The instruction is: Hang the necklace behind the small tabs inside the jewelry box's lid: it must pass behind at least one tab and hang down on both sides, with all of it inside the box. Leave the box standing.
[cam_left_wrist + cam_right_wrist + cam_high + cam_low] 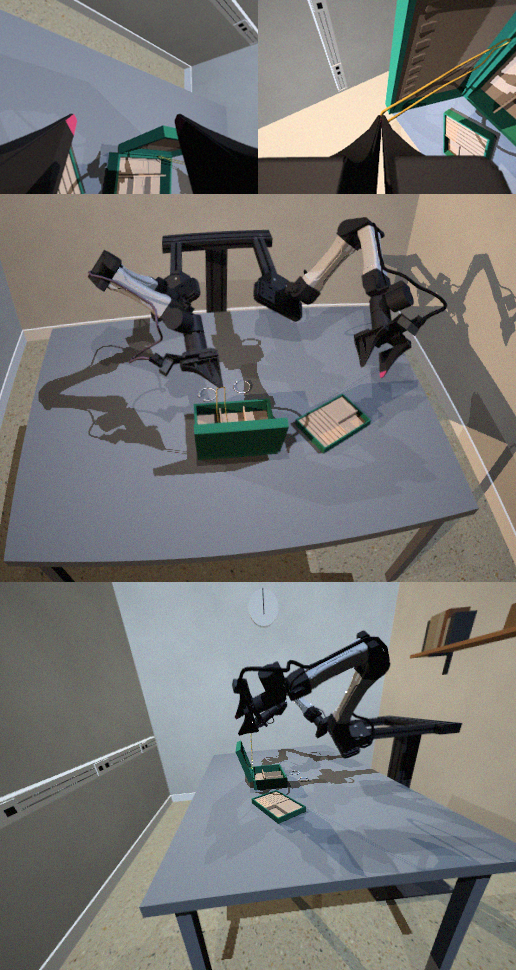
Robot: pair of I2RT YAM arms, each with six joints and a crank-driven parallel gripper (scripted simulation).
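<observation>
The grey bench (100, 504) (240, 862) (52, 78) (431, 110) carried everything below me. The green jewelry box (197, 414) (272, 783) (112, 173) (492, 114) stood on it, its lid (240, 440) (243, 759) (147, 138) (398, 52) raised on the side away from my arms' mount. Near it lay a green-rimmed tray (345, 439) (292, 816) (76, 172) (467, 120), set askew.

My left jaws (373, 369) (240, 725) hung wide open and empty, well apart from the box. My right jaws (220, 385) (253, 729) were closed on the gold necklace (217, 406) (252, 752) (166, 158) (444, 76) — it dangled in two strands over the box, beside the lid's inner face. It was not behind the tabs (422, 45); whether its low end touched the box, I couldn't tell. Two thin silvery hoops lay on the bench, just beside the box.
</observation>
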